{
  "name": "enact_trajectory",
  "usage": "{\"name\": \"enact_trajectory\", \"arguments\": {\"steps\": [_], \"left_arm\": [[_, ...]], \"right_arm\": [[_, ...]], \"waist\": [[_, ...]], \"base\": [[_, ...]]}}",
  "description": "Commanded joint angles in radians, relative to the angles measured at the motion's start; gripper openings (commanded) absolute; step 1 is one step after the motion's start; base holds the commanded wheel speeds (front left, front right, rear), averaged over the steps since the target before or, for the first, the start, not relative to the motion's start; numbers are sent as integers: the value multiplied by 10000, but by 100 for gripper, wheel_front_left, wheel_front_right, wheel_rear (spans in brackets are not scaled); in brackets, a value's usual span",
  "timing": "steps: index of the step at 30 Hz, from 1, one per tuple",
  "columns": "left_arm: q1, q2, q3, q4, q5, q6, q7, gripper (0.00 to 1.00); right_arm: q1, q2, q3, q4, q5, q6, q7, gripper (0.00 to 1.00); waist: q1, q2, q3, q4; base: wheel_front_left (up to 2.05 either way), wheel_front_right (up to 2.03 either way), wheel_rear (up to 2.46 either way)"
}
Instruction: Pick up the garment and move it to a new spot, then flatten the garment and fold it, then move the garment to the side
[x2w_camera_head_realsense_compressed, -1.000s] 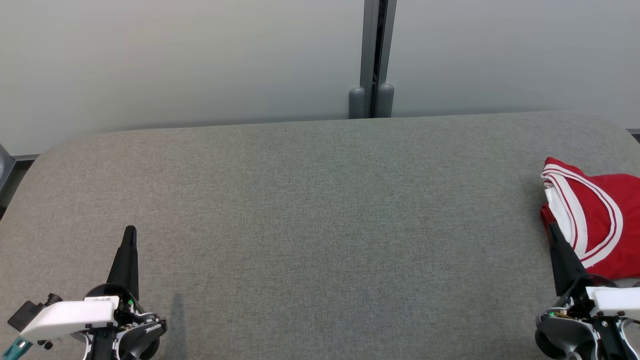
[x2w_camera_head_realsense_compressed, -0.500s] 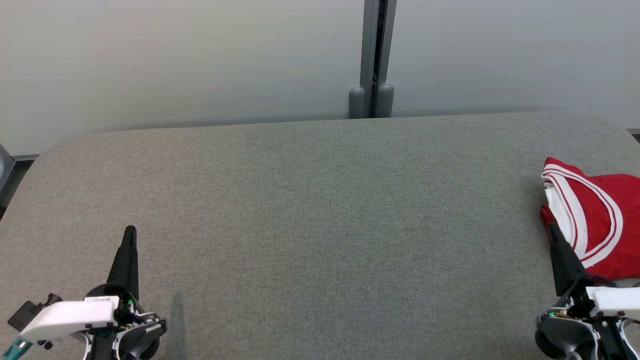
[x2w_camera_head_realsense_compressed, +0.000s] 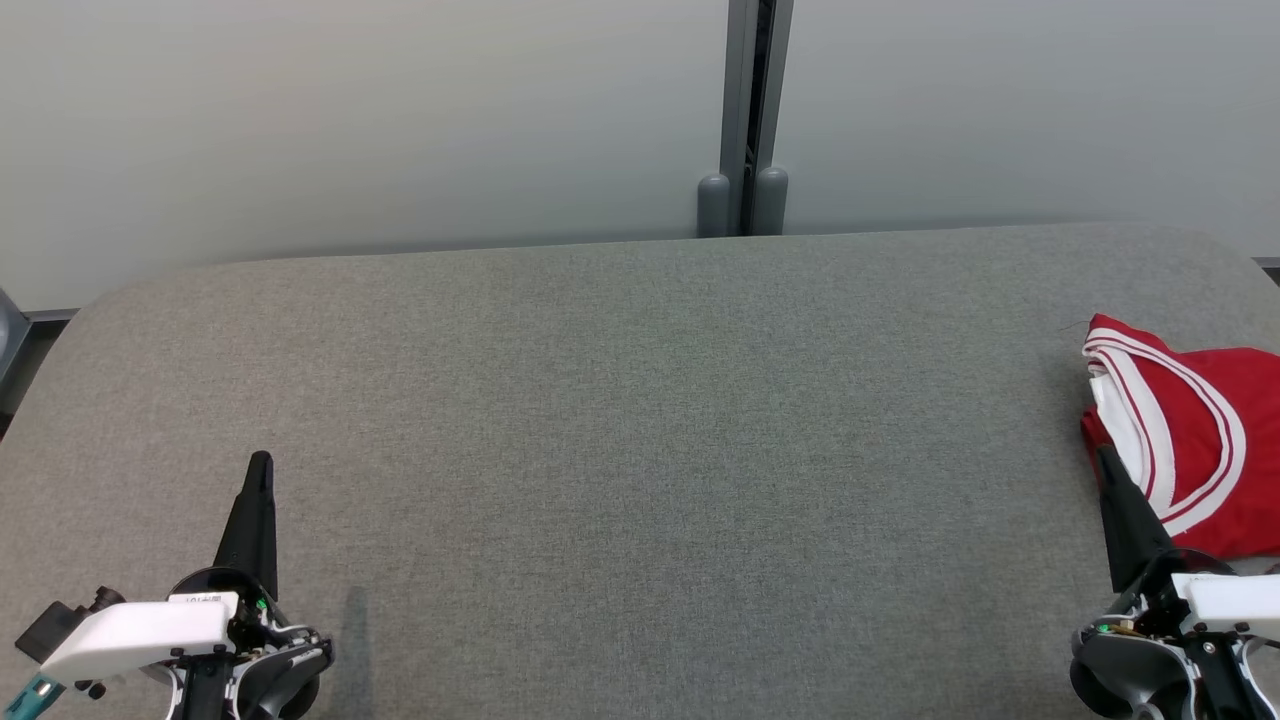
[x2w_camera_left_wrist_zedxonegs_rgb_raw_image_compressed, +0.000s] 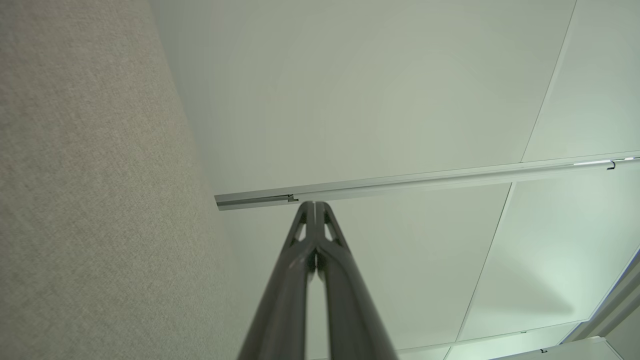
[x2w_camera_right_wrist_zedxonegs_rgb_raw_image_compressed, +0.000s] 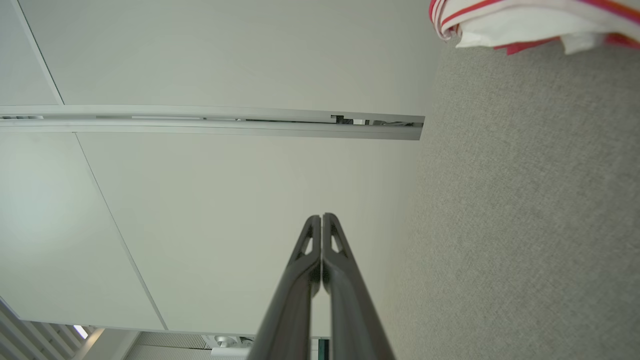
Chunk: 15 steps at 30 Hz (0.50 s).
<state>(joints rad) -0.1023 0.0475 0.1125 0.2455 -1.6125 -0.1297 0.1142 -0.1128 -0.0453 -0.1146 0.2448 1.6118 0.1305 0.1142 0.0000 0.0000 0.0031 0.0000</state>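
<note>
Red jersey (x2w_camera_head_realsense_compressed: 1190, 440) with white trim lies folded at the table's (x2w_camera_head_realsense_compressed: 640, 420) right edge, running out of the head view. My right jaws, clenched on nothing, point just beside its near-left corner. My left jaws, clenched too, sit near the front left; wide gray tabletop stretches between them.

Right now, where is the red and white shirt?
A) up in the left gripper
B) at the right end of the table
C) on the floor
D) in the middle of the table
B: the garment lies on the right end of the grey table, next to the shut right gripper, which is not holding it.
</note>
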Motion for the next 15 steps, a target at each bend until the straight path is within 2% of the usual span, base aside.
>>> {"name": "enact_trajectory", "arguments": {"steps": [1, 15], "left_arm": [[-126, 53, 41, -30, -14, -35, 31, 0], [-126, 53, 41, -31, -14, -35, 31, 0]], "right_arm": [[88, -92, -6, -32, 24, 2, 35, 0], [88, -92, -5, -32, 25, 4, 35, 0]], "waist": [[0, 0, 0, 0], [0, 0, 0, 0]], "base": [[0, 0, 0], [0, 0, 0]]}}
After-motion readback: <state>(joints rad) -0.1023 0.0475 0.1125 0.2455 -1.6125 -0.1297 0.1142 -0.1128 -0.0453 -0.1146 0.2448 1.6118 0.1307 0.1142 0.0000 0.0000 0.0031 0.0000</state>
